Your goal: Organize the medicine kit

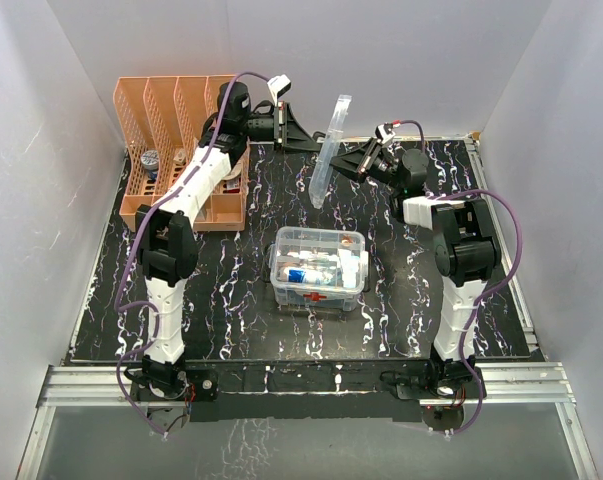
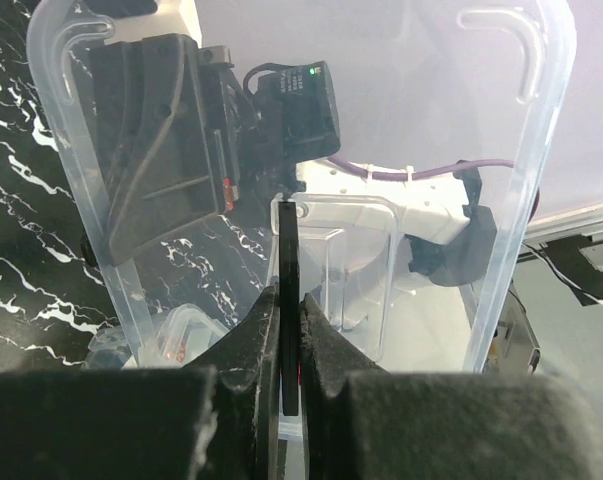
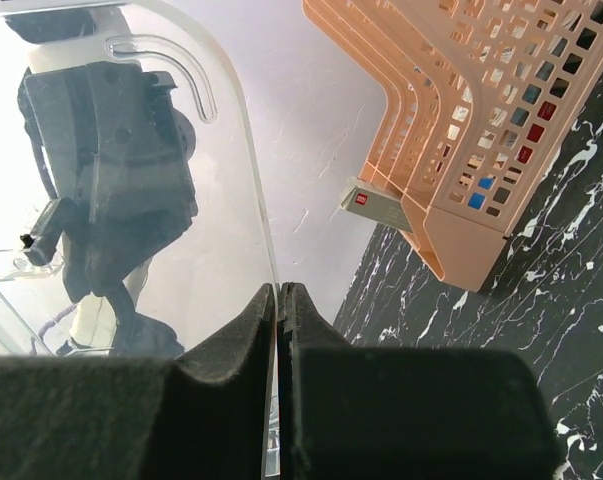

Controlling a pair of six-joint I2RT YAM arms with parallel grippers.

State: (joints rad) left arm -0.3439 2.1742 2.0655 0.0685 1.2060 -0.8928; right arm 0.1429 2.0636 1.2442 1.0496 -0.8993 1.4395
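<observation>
The medicine kit box point(image 1: 318, 268) stands open in the middle of the table, a red cross on its near side and packets inside. Its clear lid point(image 1: 328, 150) is held on edge, tilted, in the air behind the box. My left gripper point(image 1: 303, 133) is shut on the lid's dark handle point(image 2: 289, 250); in the left wrist view point(image 2: 289, 295) the handle sits between the pads. My right gripper point(image 1: 359, 160) is shut on the lid's thin clear edge point(image 3: 266, 240) from the other side, as the right wrist view point(image 3: 280, 290) shows. The box point(image 2: 181, 335) shows faintly through the lid.
An orange slotted file rack point(image 1: 181, 150) stands at the back left with small items in its slots; it also fills the upper right of the right wrist view point(image 3: 481, 130). A small grey box point(image 3: 376, 205) lies behind its corner. White walls enclose the table.
</observation>
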